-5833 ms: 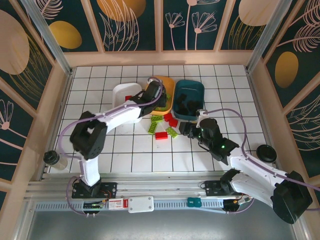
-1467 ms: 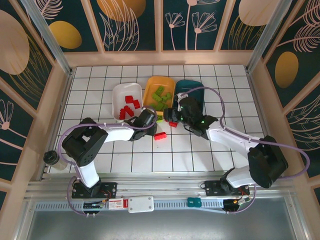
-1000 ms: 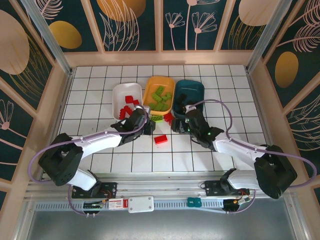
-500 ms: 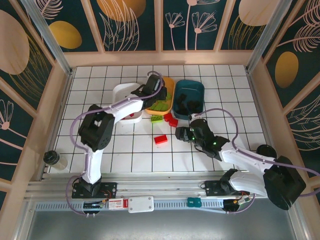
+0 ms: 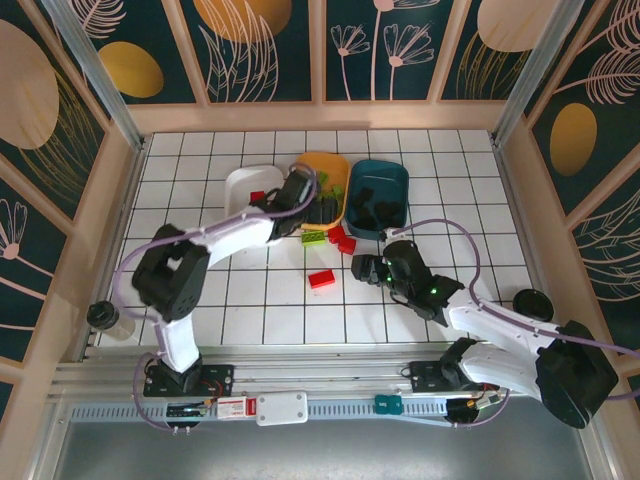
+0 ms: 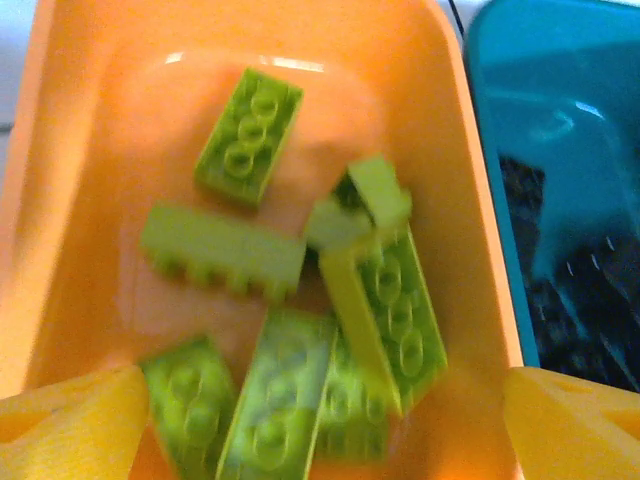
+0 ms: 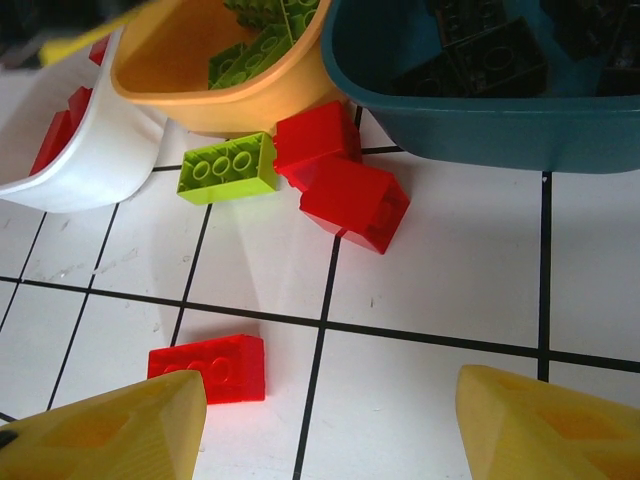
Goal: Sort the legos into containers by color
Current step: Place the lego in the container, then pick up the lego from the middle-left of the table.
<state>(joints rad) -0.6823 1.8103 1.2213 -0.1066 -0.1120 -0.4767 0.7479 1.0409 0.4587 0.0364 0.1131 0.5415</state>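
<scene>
Over table (image 5: 250, 310), hung left gripper (image 6: 320, 430) wide, empty, above orange tray (image 6: 330, 40) of greens (image 6: 385, 310); aimed right gripper (image 7: 330, 430), also wide, at loose reds (image 7: 355, 205).

Glossy plastic orange tray (image 6: 80, 120), studded bricks (image 6: 385, 315)

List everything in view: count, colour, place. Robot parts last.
white tray: one, white, leftmost.
orange tray: one, orange, middle.
teal tray: one, dark teal, rightmost.
red bricks: several, red, in the white tray.
green bricks: about seven, lime, in the orange tray.
black bricks: several, black, in the teal tray.
loose red bricks: three, red, on the table before the trays, two touching, one apart.
loose green brick: one, lime, on the table by the orange tray.
left gripper: one, yellow-fingered, open above the orange tray.
right gripper: one, yellow-fingered, open, facing the loose bricks.
</scene>
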